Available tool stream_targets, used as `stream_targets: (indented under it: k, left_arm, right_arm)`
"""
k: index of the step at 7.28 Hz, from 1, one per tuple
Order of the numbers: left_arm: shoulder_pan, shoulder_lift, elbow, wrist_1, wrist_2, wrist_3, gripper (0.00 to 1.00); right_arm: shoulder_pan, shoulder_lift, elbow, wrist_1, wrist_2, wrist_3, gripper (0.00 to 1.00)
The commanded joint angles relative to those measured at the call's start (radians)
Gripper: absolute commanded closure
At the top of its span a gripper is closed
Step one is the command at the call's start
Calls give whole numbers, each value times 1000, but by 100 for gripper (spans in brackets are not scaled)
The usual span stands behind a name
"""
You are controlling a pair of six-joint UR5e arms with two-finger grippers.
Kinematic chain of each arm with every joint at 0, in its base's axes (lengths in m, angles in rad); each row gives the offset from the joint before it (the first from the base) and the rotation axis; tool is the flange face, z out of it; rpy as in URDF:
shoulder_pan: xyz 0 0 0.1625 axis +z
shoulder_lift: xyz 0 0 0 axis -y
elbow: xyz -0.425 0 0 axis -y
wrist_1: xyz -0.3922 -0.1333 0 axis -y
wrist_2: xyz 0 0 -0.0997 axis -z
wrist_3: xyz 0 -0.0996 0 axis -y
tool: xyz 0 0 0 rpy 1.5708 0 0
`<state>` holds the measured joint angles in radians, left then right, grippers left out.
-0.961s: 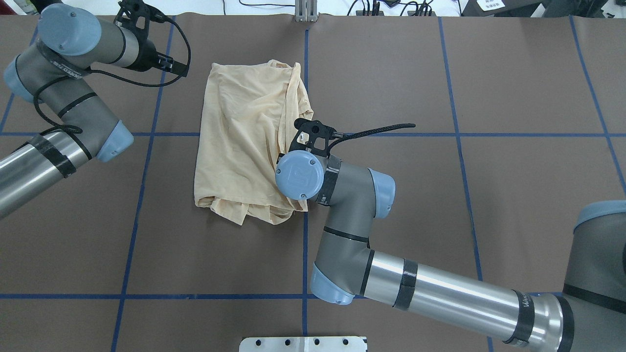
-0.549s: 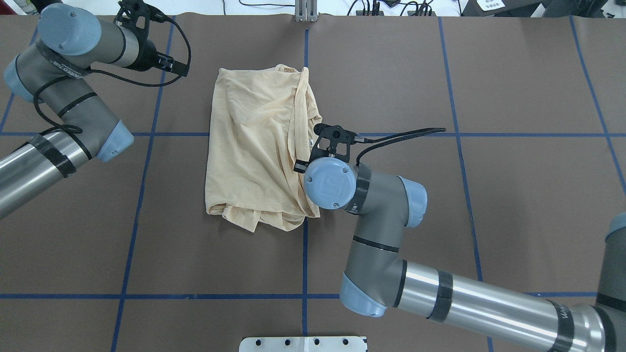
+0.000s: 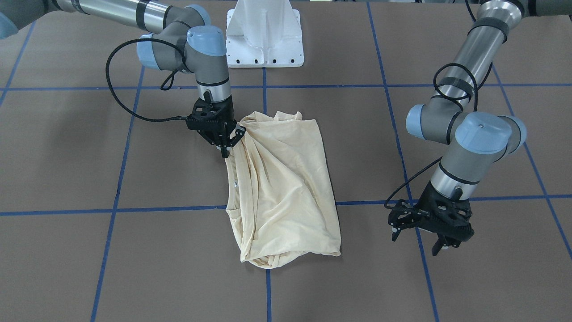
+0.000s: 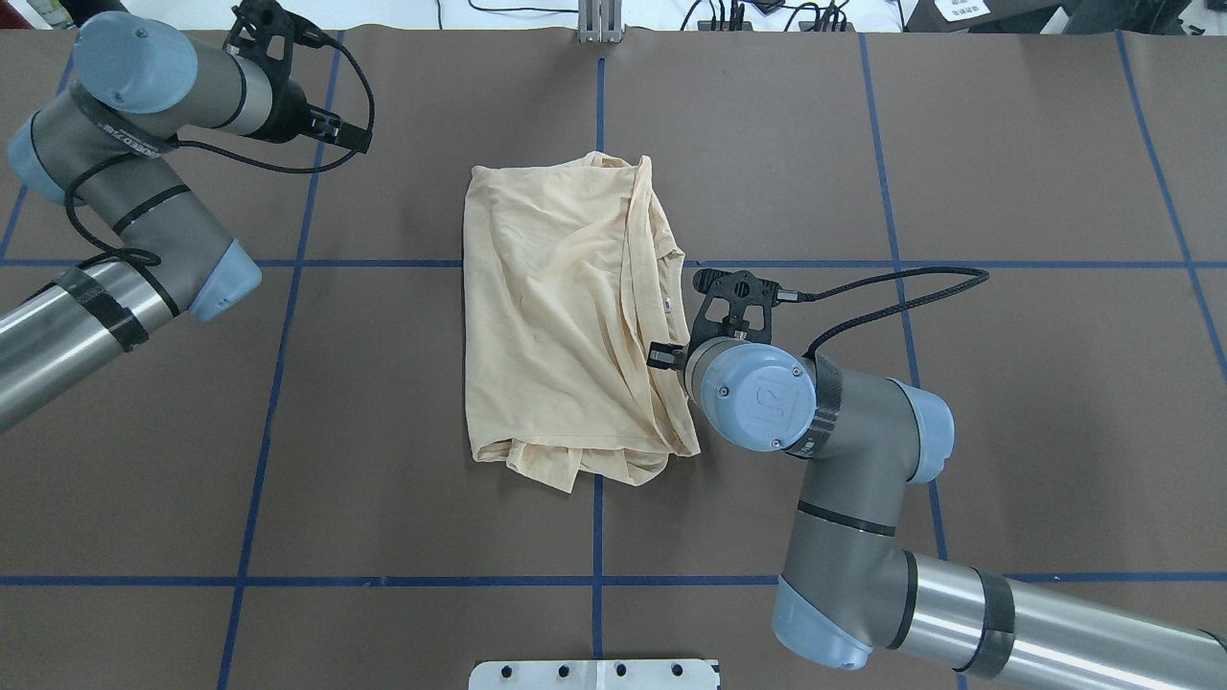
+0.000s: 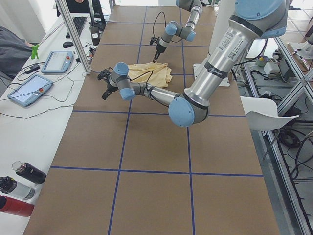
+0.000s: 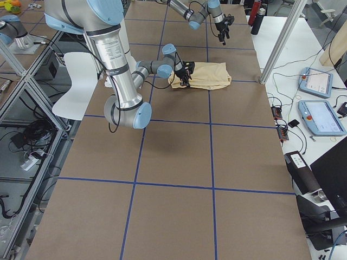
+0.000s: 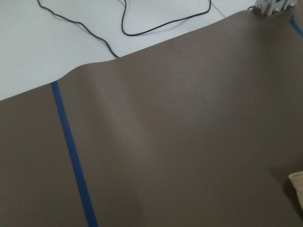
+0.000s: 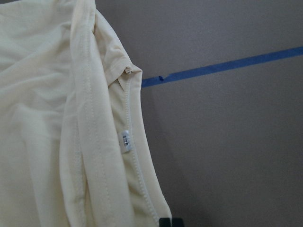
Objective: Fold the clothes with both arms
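Shirt [image 4: 566, 316] slid right; wrist view alone reads label [image 8: 126, 141].

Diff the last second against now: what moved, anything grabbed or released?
The right gripper, shut on the shirt edge, has pulled to the robot's right and slightly back toward its base, dragging the whole folded shirt sideways across the table. No new grasp or release shows. The left gripper stayed open and parked off the cloth, on the far left.
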<state>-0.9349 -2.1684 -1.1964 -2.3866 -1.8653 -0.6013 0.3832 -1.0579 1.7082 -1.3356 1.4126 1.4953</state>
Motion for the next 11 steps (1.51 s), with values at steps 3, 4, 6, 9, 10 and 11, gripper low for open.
stream_targets:
  k: [3, 4, 6, 9, 10, 11]
  left_arm:
    - [1, 1, 0, 0, 0, 0, 0]
    - [1, 1, 0, 0, 0, 0, 0]
    - [1, 1, 0, 0, 0, 0, 0]
    - [1, 7, 0, -2, 0, 0, 0]
    - [1, 7, 0, -2, 0, 0, 0]
    - [1, 7, 0, -2, 0, 0, 0]
  right_arm:
    - [-23, 2, 33, 0, 0, -4, 0]
    - [-23, 34, 31, -3, 2, -6, 0]
    - [-35, 65, 10, -4, -3, -1, 3]
    - [-75, 59, -21, 25, -4, 0, 43]
    - [-82, 56, -21, 61, -4, 3, 56]
    - [-83, 58, -19, 64, -4, 3, 74]
